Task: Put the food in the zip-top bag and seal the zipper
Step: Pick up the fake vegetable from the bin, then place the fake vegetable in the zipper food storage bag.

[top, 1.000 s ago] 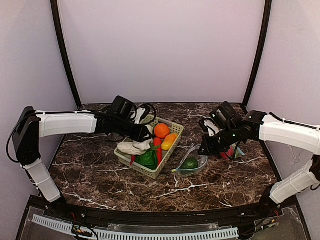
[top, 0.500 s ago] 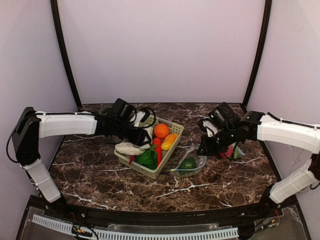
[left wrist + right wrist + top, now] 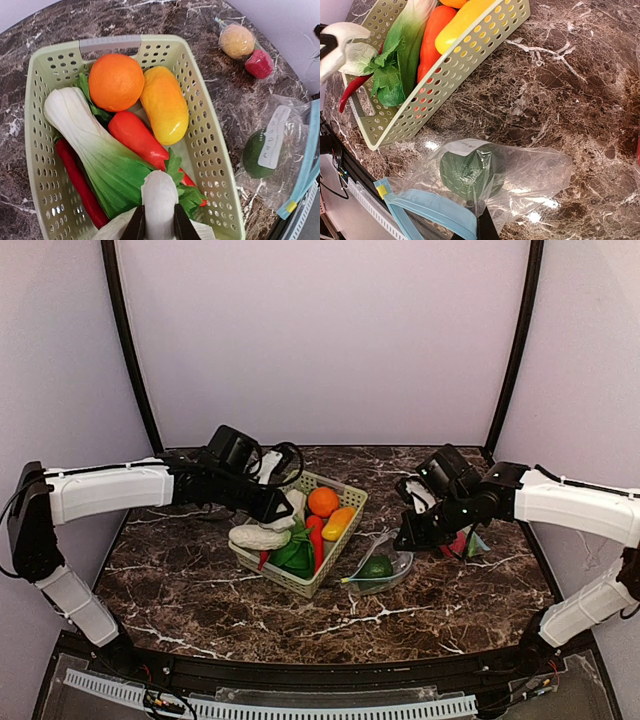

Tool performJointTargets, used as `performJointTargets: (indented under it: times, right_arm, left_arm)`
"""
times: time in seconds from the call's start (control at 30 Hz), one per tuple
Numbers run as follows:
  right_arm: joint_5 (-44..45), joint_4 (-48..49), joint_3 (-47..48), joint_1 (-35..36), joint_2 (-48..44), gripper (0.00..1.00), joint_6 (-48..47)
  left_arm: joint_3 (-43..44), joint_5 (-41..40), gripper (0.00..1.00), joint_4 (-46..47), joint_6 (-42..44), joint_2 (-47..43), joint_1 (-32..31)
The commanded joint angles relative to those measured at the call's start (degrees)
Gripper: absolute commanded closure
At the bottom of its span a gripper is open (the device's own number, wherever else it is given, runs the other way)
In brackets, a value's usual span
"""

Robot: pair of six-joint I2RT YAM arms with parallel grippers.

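Observation:
My left gripper (image 3: 156, 224) is shut on the white radish (image 3: 159, 192) and holds it over the near end of the pale green basket (image 3: 212, 150). In the basket lie an orange (image 3: 116, 81), a yellow fruit (image 3: 164, 105), leafy greens (image 3: 95, 145), a red pepper (image 3: 137, 140) and a red chilli (image 3: 80, 182). My right gripper (image 3: 479, 221) is shut on the rim of the zip-top bag (image 3: 530, 170), beside its blue zipper (image 3: 430, 207). A round green food (image 3: 465, 172) sits inside the bag. From above, the bag (image 3: 380, 568) lies right of the basket (image 3: 340, 540).
A second small bag (image 3: 245, 47) holding a peach and a red fruit lies on the marble beyond the basket, behind my right arm (image 3: 560, 502). Purple walls close in the table on three sides.
The left gripper opened, then closed on the white radish and drew it toward the left side of the basket. The right arm and the bag have stayed put.

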Motion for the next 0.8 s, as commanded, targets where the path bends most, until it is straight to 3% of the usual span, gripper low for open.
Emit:
performJointTargets:
  times: [0.0, 0.13, 0.27, 0.53, 0.77]
  right_arm:
    - [0.0, 0.6, 1.9, 0.0, -1.2, 1.00, 0.0]
    - [0.3, 0.6, 2.5, 0.5, -1.0, 1.00, 0.0]
    - [0.6, 0.9, 3.3, 1.1, -0.4, 1.00, 0.2]
    - [0.8, 1.6, 4.3, 2.7, 0.3, 1.00, 0.9]
    - [0.8, 2.3, 4.3, 3.5, 0.6, 1.00, 1.3]
  left_arm:
    - [2.8, 1.2, 0.87, -2.9, 1.0, -8.6, -0.5]
    - [4.8, 1.5, 0.87, -4.1, -0.3, -12.2, -2.6]
    - [7.5, 1.6, 0.87, -4.7, -2.7, -11.9, -9.0]
    - [10.1, 1.2, 0.89, -0.6, -8.6, -5.5, -19.5]
    - [11.1, 2.5, 0.89, 4.5, -12.5, -0.1, -22.6]
